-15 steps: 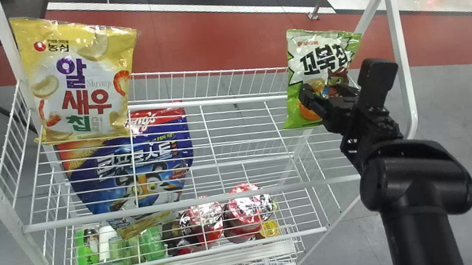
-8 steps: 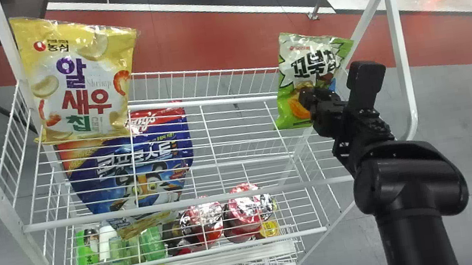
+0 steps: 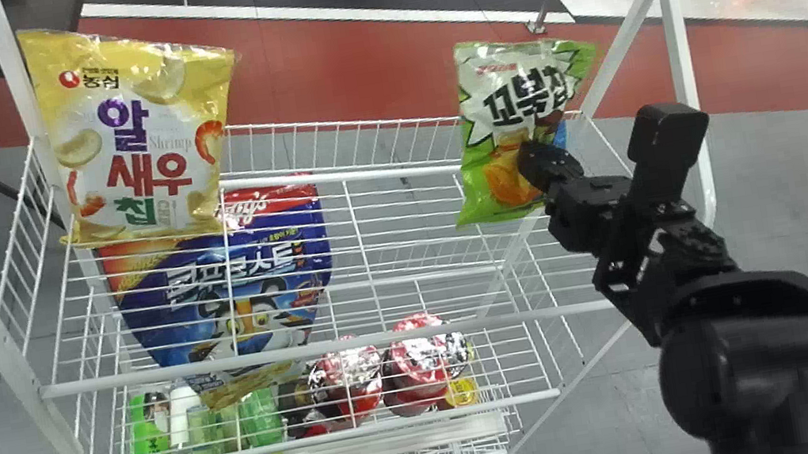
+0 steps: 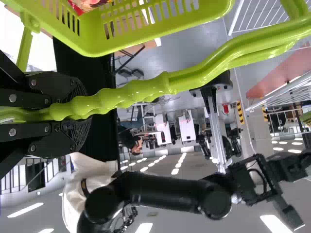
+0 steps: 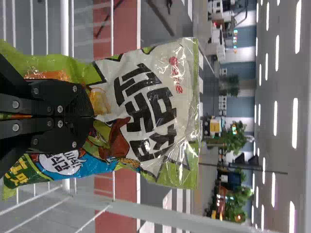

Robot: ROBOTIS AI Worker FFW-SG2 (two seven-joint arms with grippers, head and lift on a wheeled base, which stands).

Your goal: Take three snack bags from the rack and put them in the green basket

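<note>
At the rack [image 3: 326, 347], the green bag [image 3: 503, 88] clamped in the right tool [image 3: 540, 160] shifted left.

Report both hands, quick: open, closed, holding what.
Left hand: closed on the basket handle.
Right hand: closed, pinching the green-and-white snack bag.

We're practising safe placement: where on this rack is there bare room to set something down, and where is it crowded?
The top shelf has bare wire between the yellow bag and the green bag in the right pincer, bounded by its front rail and back rail. Below, it is crowded with the blue bag, bottles and red cups.
</note>
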